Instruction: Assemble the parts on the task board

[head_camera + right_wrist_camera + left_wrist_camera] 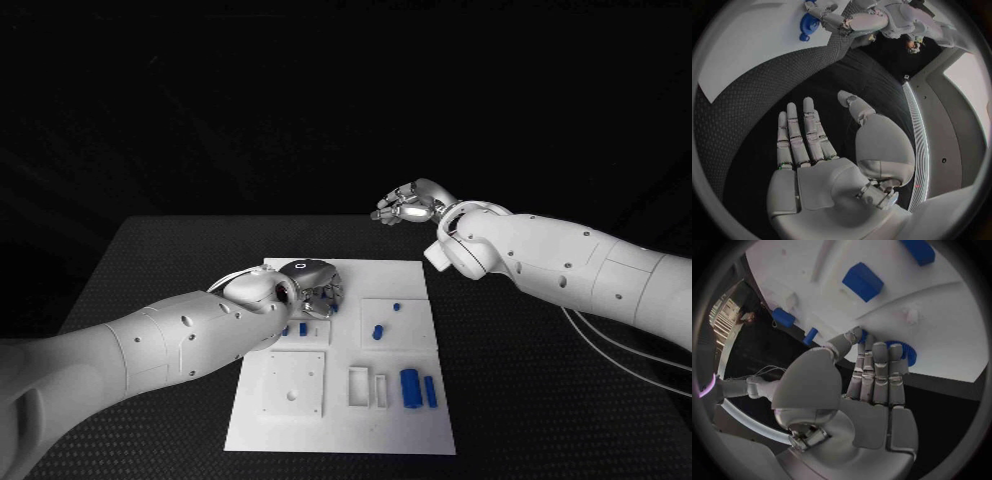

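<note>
Left hand (306,285) over the task board's (404,420) far corner, fingertips on a round blue part (904,351).
Whether the part is actually gripped I cannot tell; best to seat fingers squarely before lifting. Right hand (826,165) hovers flat, fingers apart, holding nothing, beyond the board.

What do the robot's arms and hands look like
Both arms have smooth white rounded shells dotted with small dark screw holes. Each ends in a silver metallic left hand or right hand with segmented fingers and a grey palm. Thin pale cables trail from the right arm, and the left wrist carries a black cap.
</note>
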`<action>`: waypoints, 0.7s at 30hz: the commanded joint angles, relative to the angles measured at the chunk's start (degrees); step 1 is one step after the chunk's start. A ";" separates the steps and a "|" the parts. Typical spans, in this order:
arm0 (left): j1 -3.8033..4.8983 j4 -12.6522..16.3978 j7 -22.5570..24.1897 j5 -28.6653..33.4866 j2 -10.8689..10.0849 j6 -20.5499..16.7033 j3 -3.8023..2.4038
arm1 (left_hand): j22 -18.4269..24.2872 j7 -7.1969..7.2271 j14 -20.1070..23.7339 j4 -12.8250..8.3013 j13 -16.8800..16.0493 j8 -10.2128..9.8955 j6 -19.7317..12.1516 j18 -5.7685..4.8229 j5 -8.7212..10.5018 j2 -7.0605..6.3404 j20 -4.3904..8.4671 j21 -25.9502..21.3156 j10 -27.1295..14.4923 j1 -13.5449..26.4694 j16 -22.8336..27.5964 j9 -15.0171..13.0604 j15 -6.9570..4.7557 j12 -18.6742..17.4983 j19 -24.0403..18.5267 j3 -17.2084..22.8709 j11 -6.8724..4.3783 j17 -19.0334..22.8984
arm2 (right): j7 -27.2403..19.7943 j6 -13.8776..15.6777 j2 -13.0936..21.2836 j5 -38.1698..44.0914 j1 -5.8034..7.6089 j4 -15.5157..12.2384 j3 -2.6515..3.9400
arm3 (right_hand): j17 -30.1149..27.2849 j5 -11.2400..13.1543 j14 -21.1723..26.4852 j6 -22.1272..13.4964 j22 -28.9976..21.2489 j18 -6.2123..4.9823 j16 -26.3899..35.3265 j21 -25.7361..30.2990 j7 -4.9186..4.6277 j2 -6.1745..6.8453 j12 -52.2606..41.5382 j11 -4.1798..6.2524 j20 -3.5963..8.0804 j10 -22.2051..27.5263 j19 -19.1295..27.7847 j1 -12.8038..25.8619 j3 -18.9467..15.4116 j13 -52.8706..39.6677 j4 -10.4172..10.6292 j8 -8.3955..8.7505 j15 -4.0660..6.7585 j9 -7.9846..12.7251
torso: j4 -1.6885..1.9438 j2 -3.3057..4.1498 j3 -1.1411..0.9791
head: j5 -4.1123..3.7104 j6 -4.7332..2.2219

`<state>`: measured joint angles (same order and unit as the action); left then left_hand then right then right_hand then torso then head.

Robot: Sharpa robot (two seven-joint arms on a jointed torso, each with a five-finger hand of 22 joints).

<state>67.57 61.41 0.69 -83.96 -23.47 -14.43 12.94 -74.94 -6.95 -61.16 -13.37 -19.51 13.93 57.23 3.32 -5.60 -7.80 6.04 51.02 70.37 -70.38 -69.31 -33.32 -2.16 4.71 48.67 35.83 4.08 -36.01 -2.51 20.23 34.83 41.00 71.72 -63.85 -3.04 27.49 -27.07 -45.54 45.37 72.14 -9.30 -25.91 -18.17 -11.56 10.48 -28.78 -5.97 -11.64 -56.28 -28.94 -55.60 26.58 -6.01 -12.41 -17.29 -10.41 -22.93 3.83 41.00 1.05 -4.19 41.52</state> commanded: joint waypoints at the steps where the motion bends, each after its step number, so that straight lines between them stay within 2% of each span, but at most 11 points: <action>1: -1.15 0.30 -0.05 -3.66 0.13 2.97 0.66 | -0.49 0.17 -0.69 -0.21 0.26 0.52 0.75 0.67 -0.42 0.22 1.71 0.37 0.79 -0.16 -0.53 0.15 -0.10 0.00 0.64 -0.18 0.02 -0.16 | -0.41 -0.73 -0.03 0.04 -0.01 -0.04 0.03 | -0.09 -0.14 0.50 0.50 0.09 0.22 -0.33 0.26 -0.15 -0.17 -0.20 -3.07 -0.09 5.28 0.13 0.25 -0.10 0.07 0.21 -0.22 0.08 0.08 | -0.01 0.00 0.02 | -0.09 0.05; 9: -1.15 0.31 0.03 -3.66 -0.26 2.45 0.66 | -0.68 0.83 -1.88 -0.32 0.27 1.37 2.59 0.73 -1.33 0.91 2.23 0.58 3.04 -0.19 -1.00 0.35 -0.91 0.47 1.57 -0.17 -0.81 -0.40 | -0.47 -0.67 0.04 0.04 -0.01 -0.06 0.03 | -0.10 -0.15 0.50 0.50 0.11 0.21 -0.35 0.29 -0.15 -0.18 -0.22 -3.06 -0.09 5.27 0.12 0.27 -0.11 0.10 0.21 -0.23 0.08 0.09 | 0.06 -0.03 -0.02 | -0.18 0.09; 14: -1.15 0.48 0.28 -3.52 -0.38 1.47 0.65 | -0.72 1.11 -2.77 -0.44 0.34 1.76 3.46 0.68 -4.02 1.50 2.65 0.71 4.35 -0.03 -1.13 0.50 -1.39 0.58 2.35 -0.15 -1.29 -0.46 | -0.49 -0.63 0.13 0.04 -0.01 -0.15 0.03 | -0.11 -0.15 0.51 0.50 0.12 0.21 -0.36 0.31 -0.15 -0.18 -0.23 -3.06 -0.09 5.27 0.11 0.28 -0.13 0.12 0.22 -0.23 0.08 0.09 | 0.08 -0.02 0.00 | -0.09 0.00; 21: -1.15 1.20 0.67 -2.25 -0.86 -0.34 0.62 | -0.75 1.37 -3.53 -0.37 0.40 2.09 4.16 0.68 -4.37 2.06 3.01 0.87 5.33 0.42 -1.20 0.56 -1.75 0.65 3.04 -0.32 -1.66 -0.50 | -0.53 -0.60 0.19 0.04 -0.01 -0.19 0.03 | -0.12 -0.16 0.51 0.51 0.14 0.21 -0.37 0.34 -0.15 -0.19 -0.24 -3.06 -0.09 5.27 0.10 0.29 -0.13 0.14 0.22 -0.24 0.08 0.10 | 0.03 -0.01 0.01 | 0.06 -0.18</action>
<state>67.10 62.50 1.45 -86.41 -24.12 -15.74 13.14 -74.92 -5.61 -64.22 -13.61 -19.06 15.77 60.99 3.51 -9.70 -6.28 6.95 51.69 75.37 -69.94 -70.12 -32.67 -3.99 5.10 51.41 35.59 2.36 -36.44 -2.53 20.20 34.97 41.00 71.72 -63.93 -3.04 27.44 -27.07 -45.54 45.45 72.18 -9.30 -25.91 -18.17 -11.47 10.48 -28.78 -5.97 -11.64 -56.28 -28.94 -55.60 26.58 -5.96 -12.41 -17.28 -10.41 -22.88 3.91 40.96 1.05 -4.20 41.40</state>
